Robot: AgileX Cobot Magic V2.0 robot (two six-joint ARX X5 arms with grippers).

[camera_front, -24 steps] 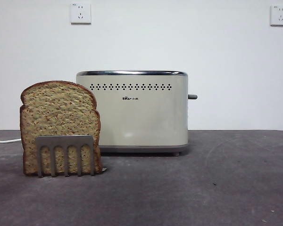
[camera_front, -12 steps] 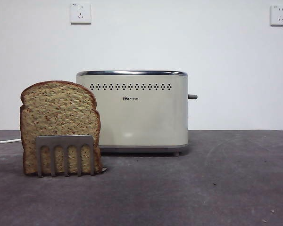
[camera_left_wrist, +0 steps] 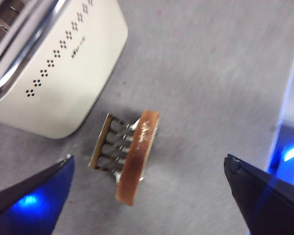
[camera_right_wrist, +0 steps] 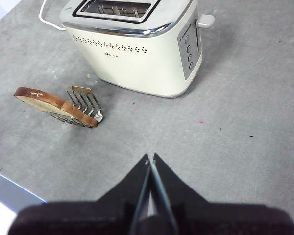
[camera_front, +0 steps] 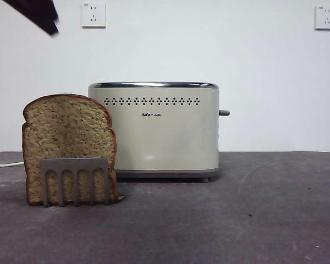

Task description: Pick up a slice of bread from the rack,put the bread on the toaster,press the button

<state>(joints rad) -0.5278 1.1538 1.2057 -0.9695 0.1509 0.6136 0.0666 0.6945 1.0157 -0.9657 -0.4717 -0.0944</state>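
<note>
Bread stands upright in the rack (camera_front: 75,180) at the near left of the table (camera_front: 236,220), and we judge it is set that way so that its domed top clears the steel plates and offers itself to a grasp from above. The slice of bread (camera_front: 69,132) is brown and speckled, with a darker crust, and rises well above the rack; it is just left of the toaster (camera_front: 154,131) and nearer to us. We see our left gripper (camera_left_wrist: 147,191) high over the slice with its jaws spread wide and nothing between them, the crust edge lying roughly midway below, which reads to us as an approach for the pick. In the front view it shows only as a dark tip at the top left corner. Our right gripper (camera_right_wrist: 150,159) hangs back on the near side of the table, jaws closed together and empty, waiting. The toaster's slots face up and empty, and the button (camera_front: 224,113) juts from its right end, unpressed as far as we can judge.
</note>
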